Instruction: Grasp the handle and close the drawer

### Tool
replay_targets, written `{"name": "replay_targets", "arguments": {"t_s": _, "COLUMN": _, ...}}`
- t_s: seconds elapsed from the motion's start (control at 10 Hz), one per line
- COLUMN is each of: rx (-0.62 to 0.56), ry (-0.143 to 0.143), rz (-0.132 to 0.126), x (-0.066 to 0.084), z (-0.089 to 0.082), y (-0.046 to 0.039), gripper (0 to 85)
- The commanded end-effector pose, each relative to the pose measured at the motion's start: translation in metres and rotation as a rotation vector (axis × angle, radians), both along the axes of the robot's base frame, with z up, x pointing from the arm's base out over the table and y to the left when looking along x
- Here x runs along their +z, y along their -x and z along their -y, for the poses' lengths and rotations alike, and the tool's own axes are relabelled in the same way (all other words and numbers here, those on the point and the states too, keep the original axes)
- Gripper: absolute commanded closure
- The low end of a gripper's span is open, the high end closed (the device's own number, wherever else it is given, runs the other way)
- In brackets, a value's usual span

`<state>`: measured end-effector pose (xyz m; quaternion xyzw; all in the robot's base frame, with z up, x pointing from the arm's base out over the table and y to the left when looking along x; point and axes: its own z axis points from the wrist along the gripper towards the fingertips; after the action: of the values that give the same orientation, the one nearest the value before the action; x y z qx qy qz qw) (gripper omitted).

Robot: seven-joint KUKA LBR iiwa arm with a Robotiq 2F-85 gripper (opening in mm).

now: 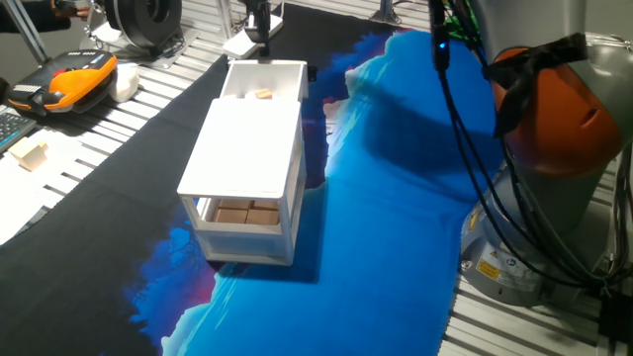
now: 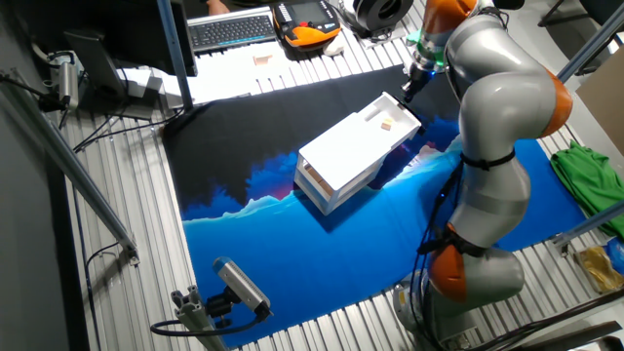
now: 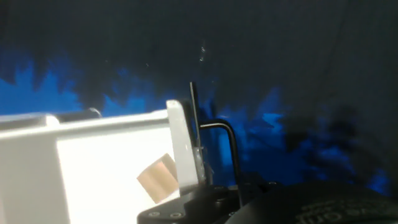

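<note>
The drawer (image 1: 263,81) stands pulled out from the top tier of the small white cabinet (image 1: 247,148), sticking out past the cabinet's end towards the far edge of the table in one fixed view. It is a shallow white box, open at the top, and a single tan block (image 1: 262,95) lies on its floor near the outer end. In the other fixed view the same drawer (image 2: 390,115) points towards the robot arm (image 2: 492,146), with the block (image 2: 386,124) showing as a small tan spot inside.

The cabinet sits on a cloth (image 1: 396,198) that is black on one side and bright blue on the other, roughly along the line where the two colours meet. Its lower tier holds tan wooden blocks (image 1: 242,213), seen through the open end facing the camera.

The gripper (image 1: 259,30) hangs at the drawer's outer end, right over the front wall. In the hand view a thin black wire handle (image 3: 227,146) curves out from the drawer's white front wall (image 3: 183,149), and the dark body of the hand fills the bottom of the picture just beneath it. The tan block (image 3: 157,176) lies just inside that wall. The fingertips are not clear in any view, so I cannot tell whether the closed fingers grip the handle.
</note>
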<state>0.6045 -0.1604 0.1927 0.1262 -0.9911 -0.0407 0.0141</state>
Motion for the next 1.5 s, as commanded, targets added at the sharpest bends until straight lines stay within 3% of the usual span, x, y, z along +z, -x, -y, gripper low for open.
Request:
{"name": "replay_targets", "arguments": {"t_s": 0.0, "rx": -0.924, "ry": 0.029, "rz": 0.019, "x": 0.0006, "z": -0.0005, "y": -0.0002, "gripper": 85.0}}
{"name": "replay_targets", "arguments": {"t_s": 0.1, "rx": -0.993, "ry": 0.011, "rz": 0.019, "x": 0.0006, "z": -0.0005, "y": -0.0002, "gripper": 85.0}}
{"name": "replay_targets", "arguments": {"t_s": 0.3, "rx": -0.945, "ry": -0.001, "rz": 0.01, "x": 0.0006, "z": -0.0005, "y": -0.0002, "gripper": 85.0}}
{"name": "replay_targets", "arguments": {"t_s": 0.8, "rx": -1.017, "ry": 0.059, "rz": 0.01, "x": 0.0006, "z": -0.0005, "y": -0.0002, "gripper": 85.0}}
{"name": "replay_targets", "arguments": {"t_s": 1.0, "rx": -0.997, "ry": 0.05, "rz": 0.001, "x": 0.0005, "z": -0.0004, "y": 0.0003, "gripper": 85.0}}
{"name": "replay_targets", "arguments": {"t_s": 1.1, "rx": -0.955, "ry": 0.064, "rz": 0.002, "x": 0.0012, "z": 0.0008, "y": 0.0018, "gripper": 85.0}}
{"name": "replay_targets", "arguments": {"t_s": 1.2, "rx": -0.858, "ry": 0.102, "rz": 0.004, "x": 0.002, "z": 0.0022, "y": 0.0013, "gripper": 85.0}}
{"name": "replay_targets", "arguments": {"t_s": 1.4, "rx": -0.716, "ry": 0.085, "rz": -0.023, "x": 0.0019, "z": 0.0023, "y": 0.0018, "gripper": 85.0}}
